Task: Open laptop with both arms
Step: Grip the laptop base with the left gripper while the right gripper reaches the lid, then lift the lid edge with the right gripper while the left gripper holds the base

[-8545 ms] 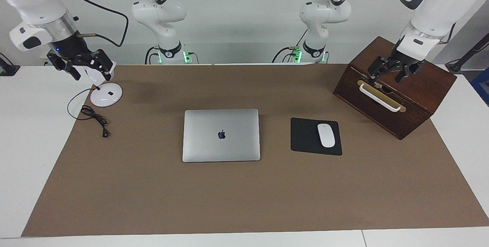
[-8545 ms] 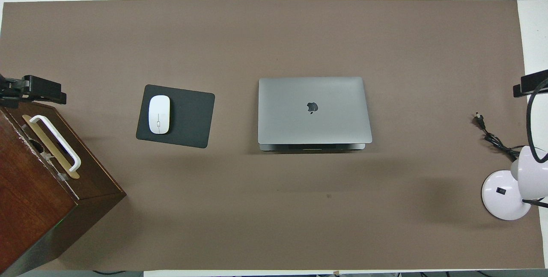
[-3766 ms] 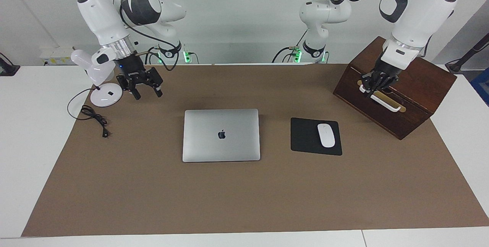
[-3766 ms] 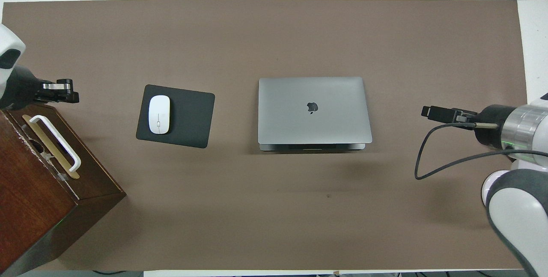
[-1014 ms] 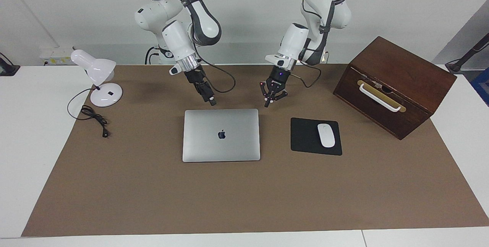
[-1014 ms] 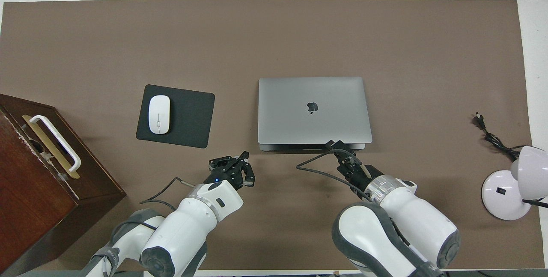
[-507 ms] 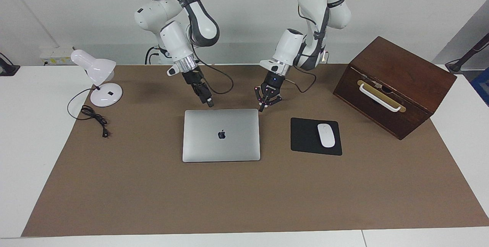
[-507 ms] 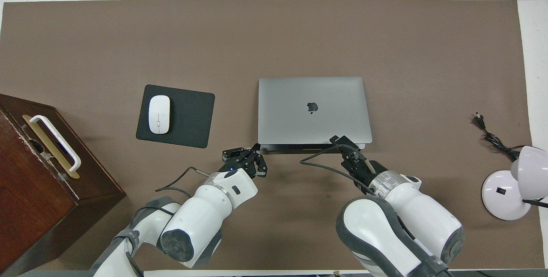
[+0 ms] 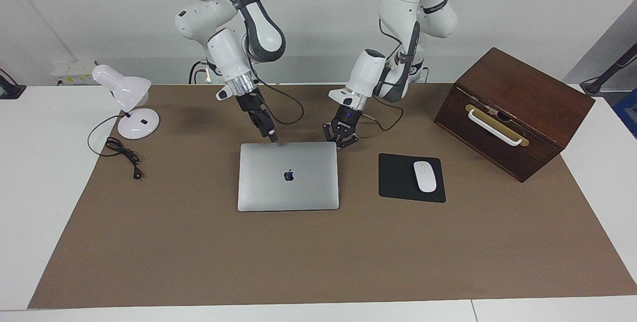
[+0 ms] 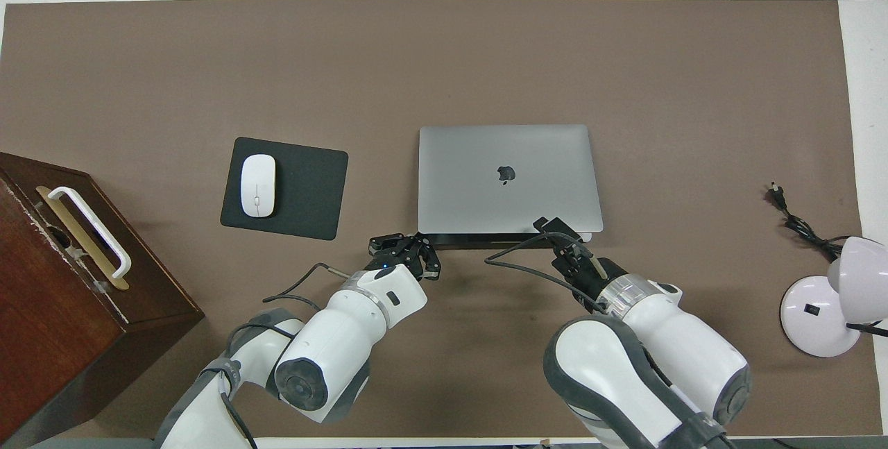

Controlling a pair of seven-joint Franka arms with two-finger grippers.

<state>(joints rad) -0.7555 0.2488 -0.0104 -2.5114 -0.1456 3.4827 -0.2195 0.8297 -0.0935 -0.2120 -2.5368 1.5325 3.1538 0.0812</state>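
The silver-grey laptop (image 9: 288,176) lies closed on the brown mat, apple logo up; it also shows in the overhead view (image 10: 510,178). My right gripper (image 9: 271,137) is low at the laptop's edge nearest the robots, about a third of the way along from the right arm's end, and its tip seems to touch that edge (image 10: 552,226). My left gripper (image 9: 340,141) is open and low beside the laptop's corner nearest the robots, toward the left arm's end; it also shows in the overhead view (image 10: 408,246). It holds nothing.
A black mouse pad (image 9: 398,177) with a white mouse (image 9: 424,176) lies beside the laptop toward the left arm's end. A brown wooden box (image 9: 515,113) with a white handle stands past it. A white desk lamp (image 9: 130,105) and its cable (image 9: 124,155) are at the right arm's end.
Both grippers have come down and in toward the laptop's edge nearest the robots. The left gripper moved toward the laptop's corner. The laptop has not moved.
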